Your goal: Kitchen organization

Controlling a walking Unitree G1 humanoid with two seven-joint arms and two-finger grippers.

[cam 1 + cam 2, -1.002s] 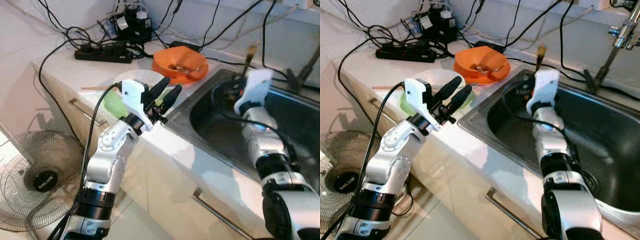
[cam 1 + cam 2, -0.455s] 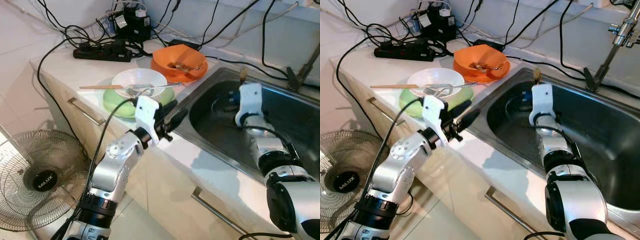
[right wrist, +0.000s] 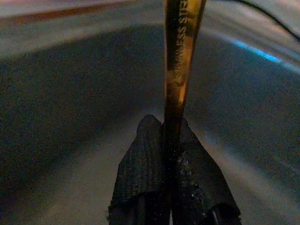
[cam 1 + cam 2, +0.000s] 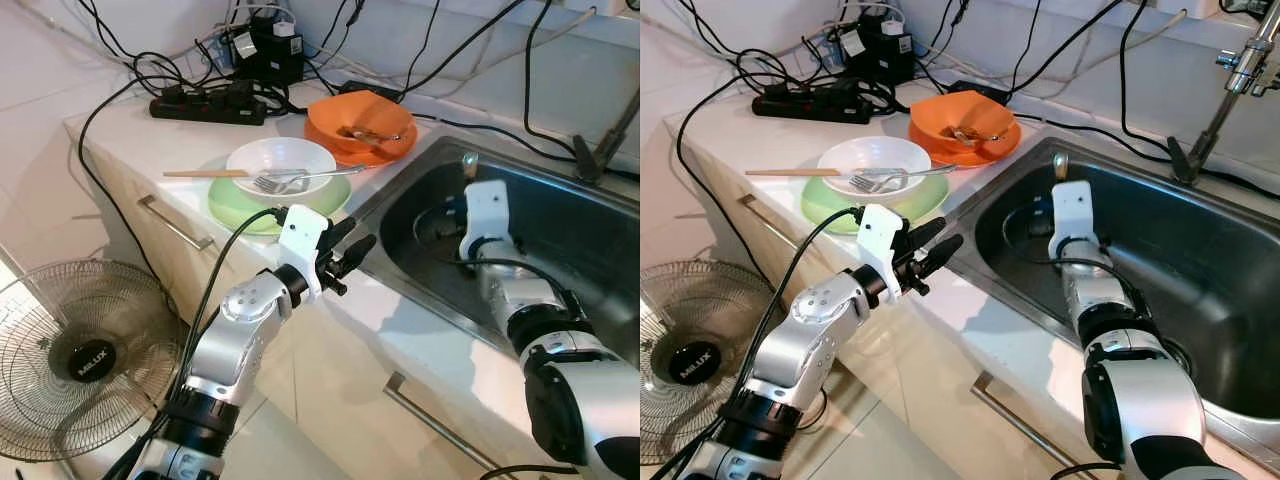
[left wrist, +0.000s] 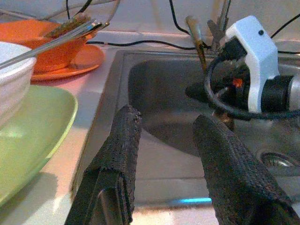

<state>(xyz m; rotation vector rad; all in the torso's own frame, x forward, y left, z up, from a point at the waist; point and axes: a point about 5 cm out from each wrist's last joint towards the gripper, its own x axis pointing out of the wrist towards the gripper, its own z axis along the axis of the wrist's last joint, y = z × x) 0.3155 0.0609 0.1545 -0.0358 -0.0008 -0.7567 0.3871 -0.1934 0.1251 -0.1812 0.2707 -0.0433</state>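
Note:
My right gripper [image 3: 168, 125] is down inside the steel sink [image 4: 395, 205], shut on the handle of a gold stainless-steel utensil [image 3: 181, 51]. The utensil's upper end [image 4: 470, 159] pokes up behind the white wrist housing [image 4: 487, 205]. My left gripper [image 4: 350, 246] hovers open over the counter edge by the sink's left rim, fingers [image 5: 123, 140] apart with nothing between them. Behind it, a white bowl [image 4: 280, 160] sits on a green plate [image 4: 232, 206], with a fork [image 4: 300, 179] and a wooden-handled metal utensil across it. An orange bowl [image 4: 360, 122] holds utensils.
A black power strip [image 4: 205, 103] and tangled cables crowd the back of the counter. A faucet [image 4: 1232, 70] stands at the sink's far right. A floor fan [image 4: 80, 360] is below left, beside the drawer handle [image 4: 175, 222].
My right gripper has sunk lower into the sink with the gold utensil. My left gripper has dropped from in front of the bowls to the counter edge.

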